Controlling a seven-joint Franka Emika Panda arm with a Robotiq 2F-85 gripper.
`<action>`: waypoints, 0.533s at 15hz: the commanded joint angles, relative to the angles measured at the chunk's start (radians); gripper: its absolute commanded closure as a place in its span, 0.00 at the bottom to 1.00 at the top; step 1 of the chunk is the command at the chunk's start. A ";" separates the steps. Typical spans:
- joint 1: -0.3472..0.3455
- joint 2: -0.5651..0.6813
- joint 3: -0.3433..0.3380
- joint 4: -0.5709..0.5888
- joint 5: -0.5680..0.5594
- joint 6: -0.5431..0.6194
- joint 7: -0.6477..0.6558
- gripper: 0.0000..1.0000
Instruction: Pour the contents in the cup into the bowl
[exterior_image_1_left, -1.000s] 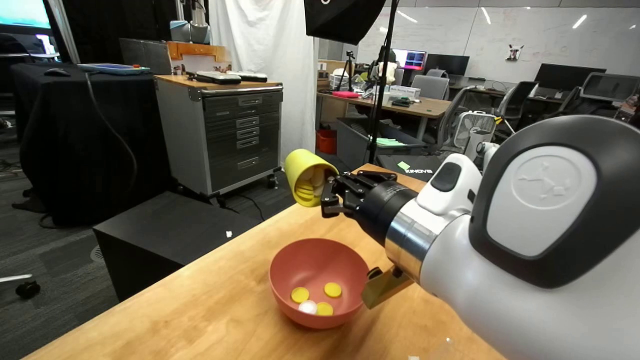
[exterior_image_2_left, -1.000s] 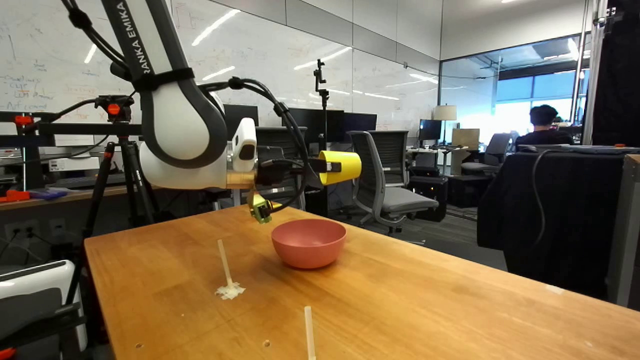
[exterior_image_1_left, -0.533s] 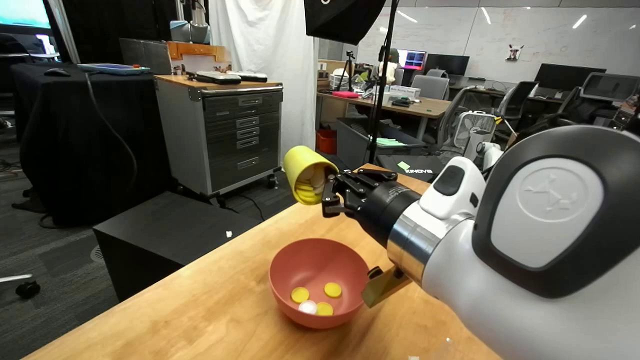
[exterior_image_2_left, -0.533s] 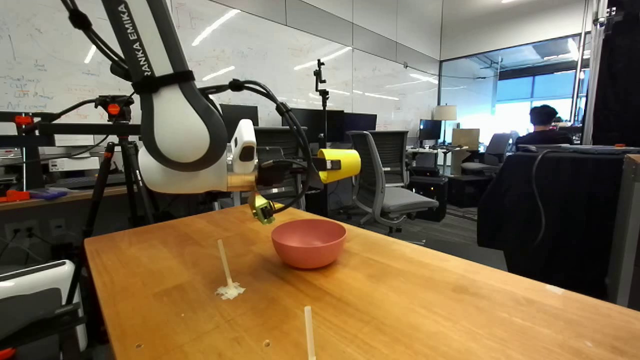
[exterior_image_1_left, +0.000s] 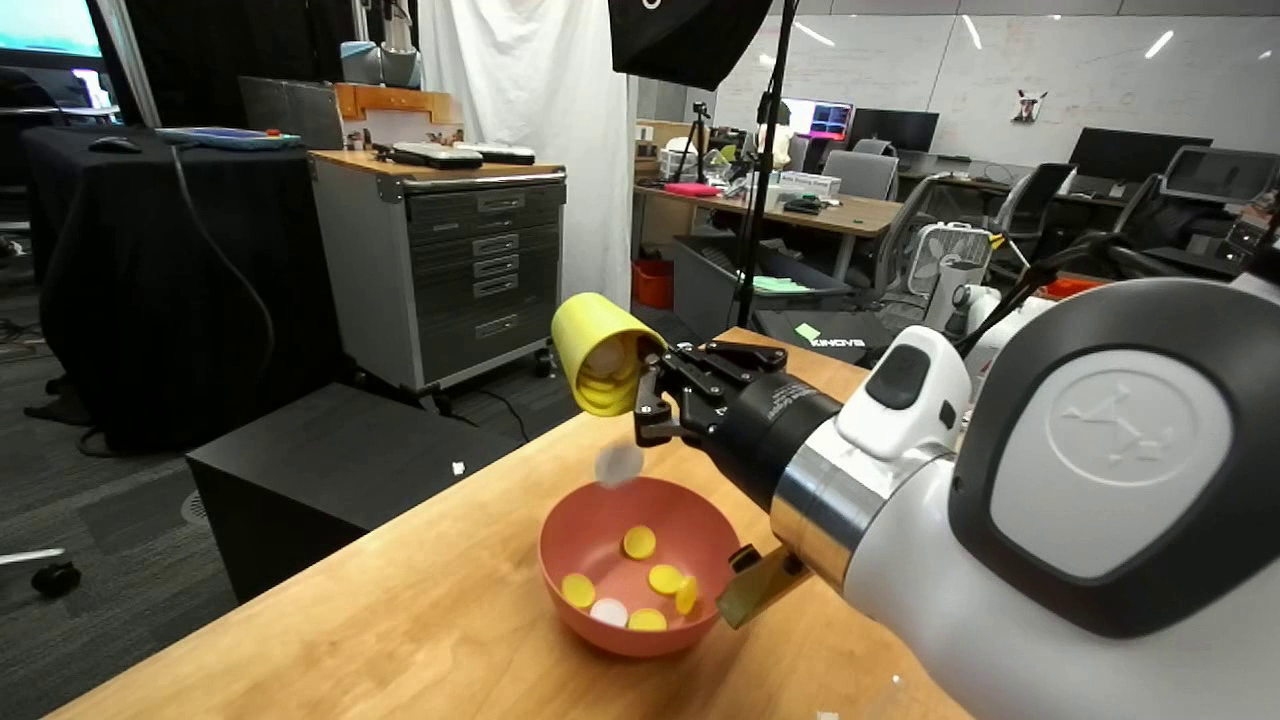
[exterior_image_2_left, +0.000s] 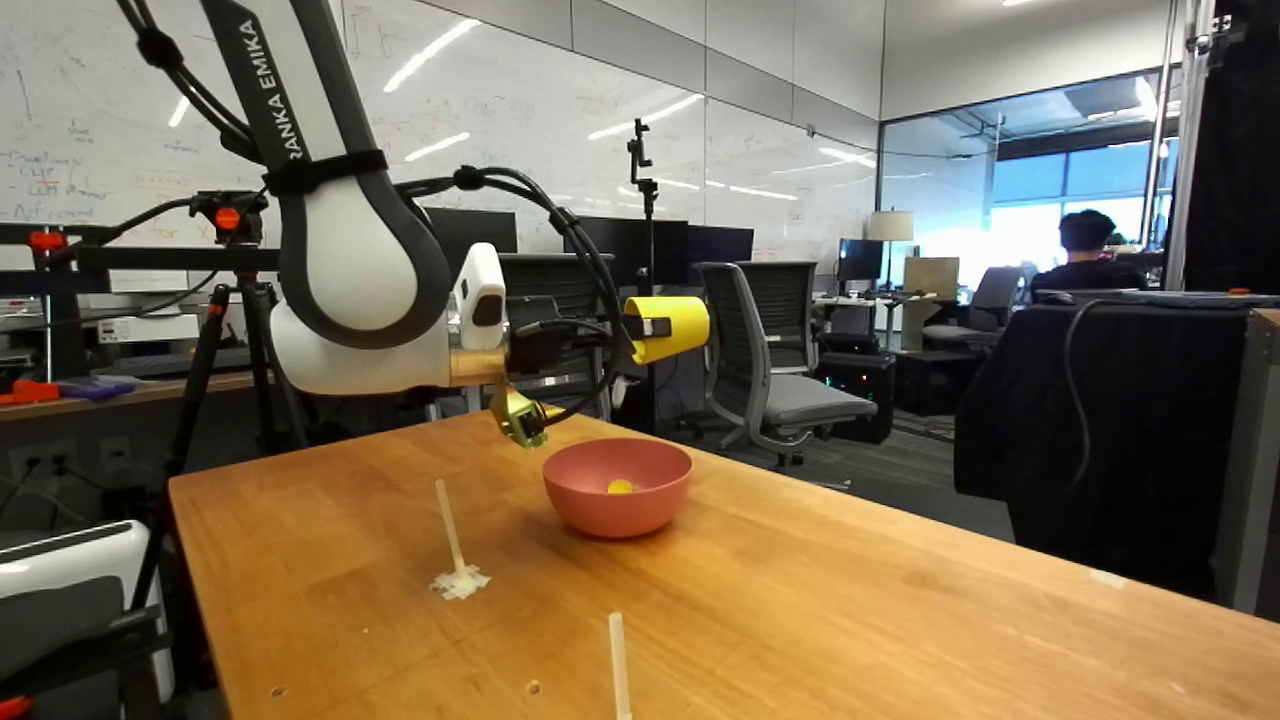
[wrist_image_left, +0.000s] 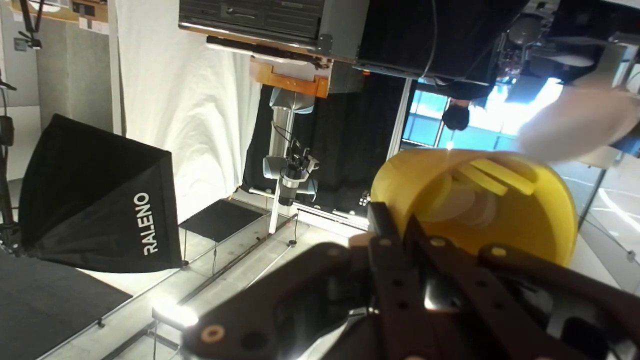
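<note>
The yellow cup (exterior_image_1_left: 585, 335) is tilted on its side above the bowl, its mouth angled down, in both exterior views (exterior_image_2_left: 682, 328). My gripper (exterior_image_1_left: 652, 388) is shut on the cup's wall at the mouth, one finger inside and one outside, as the wrist view (wrist_image_left: 395, 220) shows. White and yellow pieces of the contents (exterior_image_1_left: 605, 380) are still inside the cup (wrist_image_left: 545, 235). A blurred white piece (exterior_image_1_left: 619, 465) is falling between cup and bowl. The salmon bowl (exterior_image_1_left: 590, 525) stands on the table below and holds several yellow pieces and a white one. It also shows in an exterior view (exterior_image_2_left: 615, 515).
A gold-coloured bracket (exterior_image_1_left: 765, 588) under my wrist hangs by the bowl's rim. A thin stick (exterior_image_2_left: 450, 530) taped to the wooden table (exterior_image_2_left: 800, 560) stands before the bowl, and another stick (exterior_image_2_left: 619, 665) nearer. A low black box (exterior_image_1_left: 330, 450) is beyond the table edge.
The cup has shifted slightly and its mouth tips lower. More yellow pieces have dropped into the bowl, and a white piece is now in mid-air. The bowl has not moved.
</note>
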 joint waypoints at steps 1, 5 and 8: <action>0.056 -0.007 -0.039 -0.012 -0.005 -0.041 0.039 0.95; 0.091 -0.007 -0.067 -0.012 -0.005 -0.043 0.047 0.95; 0.117 -0.007 -0.091 -0.011 -0.005 -0.042 0.051 0.95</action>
